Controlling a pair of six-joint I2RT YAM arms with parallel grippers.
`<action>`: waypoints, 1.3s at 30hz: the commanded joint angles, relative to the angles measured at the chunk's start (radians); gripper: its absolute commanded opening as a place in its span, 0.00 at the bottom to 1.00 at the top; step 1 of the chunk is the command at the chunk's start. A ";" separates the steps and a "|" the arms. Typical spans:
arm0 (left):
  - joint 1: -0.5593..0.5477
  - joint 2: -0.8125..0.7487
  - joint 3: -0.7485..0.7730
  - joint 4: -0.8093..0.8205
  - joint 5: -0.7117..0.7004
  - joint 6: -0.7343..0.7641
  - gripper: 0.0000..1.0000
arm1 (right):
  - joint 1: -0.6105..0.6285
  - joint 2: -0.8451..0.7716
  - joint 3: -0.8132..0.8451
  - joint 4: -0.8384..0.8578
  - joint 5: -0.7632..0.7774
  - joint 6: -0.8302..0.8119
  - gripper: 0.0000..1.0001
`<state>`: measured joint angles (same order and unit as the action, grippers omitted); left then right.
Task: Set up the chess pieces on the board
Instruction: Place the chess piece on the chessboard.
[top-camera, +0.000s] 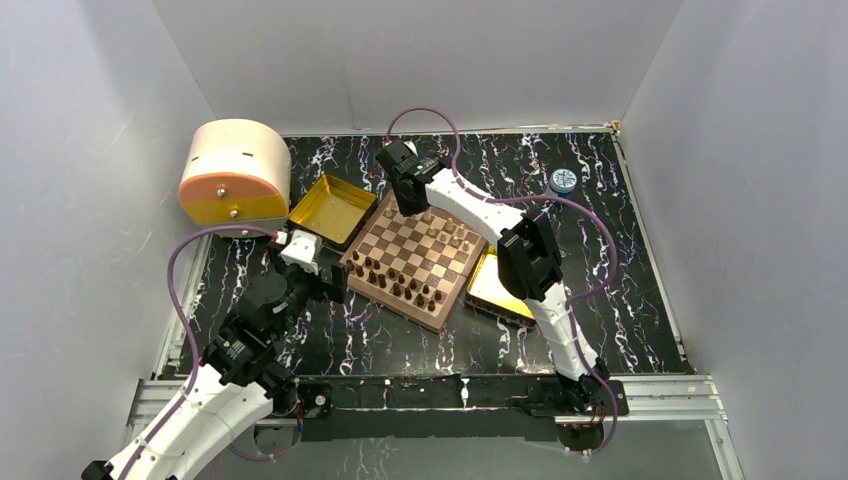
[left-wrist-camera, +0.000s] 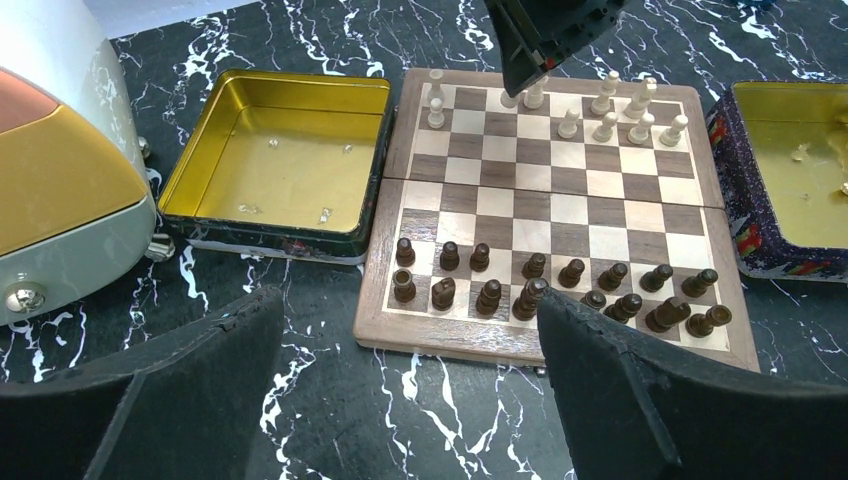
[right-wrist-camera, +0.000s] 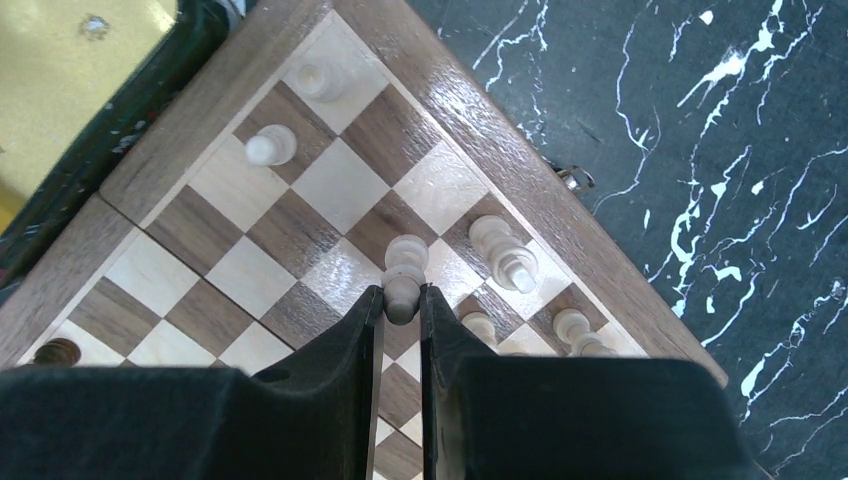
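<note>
Right wrist view is showing the right fingers (right-wrist-camera: 345, 365) clenching a light tan chess piece (right-wrist-camera: 404, 272) at their tips, its long axis pointing on past them over rim-side squares of the board (right-wrist-camera: 480, 110), while the left fingers (left-wrist-camera: 190, 385) are hanging released, well short of it.

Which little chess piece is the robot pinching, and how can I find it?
Look at the wooden chessboard in the middle of the black marbled table, then at its far edge where the light pieces stand. The right end effector reaches there, shut on one light piece with a round head. It is the only one squeezed between two black fingers; the others stand free.
</note>
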<state>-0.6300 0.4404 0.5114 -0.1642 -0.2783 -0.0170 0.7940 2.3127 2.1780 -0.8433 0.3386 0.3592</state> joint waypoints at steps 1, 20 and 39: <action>0.003 -0.022 0.022 0.010 0.007 0.026 0.94 | -0.017 0.018 0.052 -0.022 0.031 0.011 0.21; 0.003 -0.032 0.022 0.011 0.030 0.050 0.94 | -0.050 0.061 0.065 0.031 -0.035 -0.022 0.23; 0.003 -0.031 0.022 0.013 0.036 0.060 0.94 | -0.068 0.089 0.077 0.038 -0.063 -0.018 0.25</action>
<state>-0.6300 0.4114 0.5114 -0.1654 -0.2462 0.0311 0.7364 2.3802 2.2047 -0.8288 0.2844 0.3401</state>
